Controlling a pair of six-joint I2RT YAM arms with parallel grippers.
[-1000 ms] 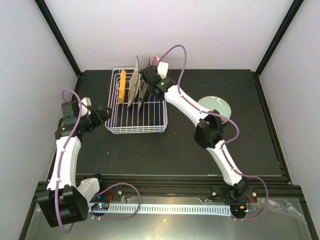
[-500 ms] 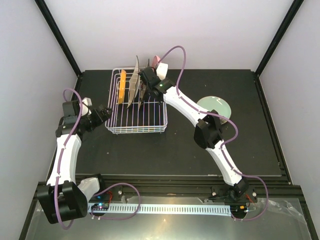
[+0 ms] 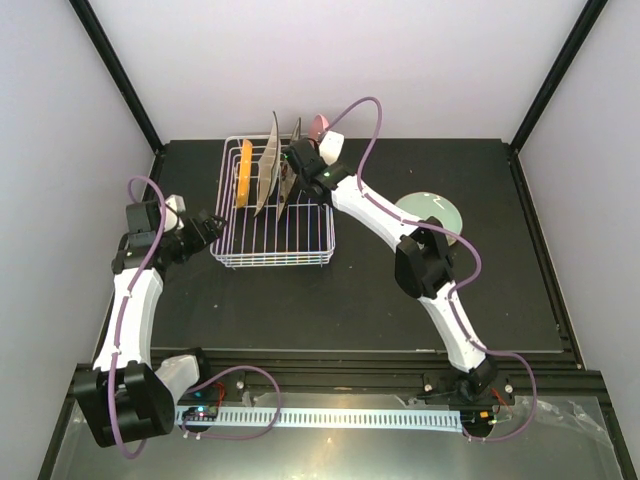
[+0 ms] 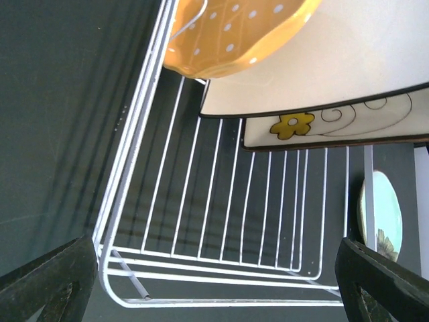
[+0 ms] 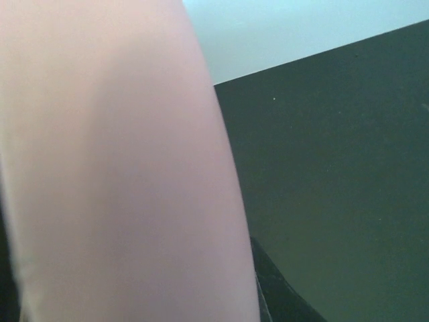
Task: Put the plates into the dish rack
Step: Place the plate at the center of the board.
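Dish rack (image 3: 273, 215): white wire basket on the black table (image 3: 300, 300).
Orange plate (image 3: 244, 172): on edge inside the rack, left part.
Plain square plate (image 4: 322, 60): leaning in the rack, beside the orange one.
Flowered square plate (image 4: 322, 124): in the rack, just right of the plain one.
Pink plate (image 3: 319, 124): upright over the rack's far right corner.
Green plate (image 3: 432, 213): flat on the table, well right of the rack.
Left jaws: spread wide, empty, just outside the rack's left side.
Right jaws: clenched on the pink plate.

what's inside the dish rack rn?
Three plates on edge at the far end: orange plate, plain square plate, flowered square plate. Right arm covers the far right corner, so whether the pink plate is seated there is hidden.
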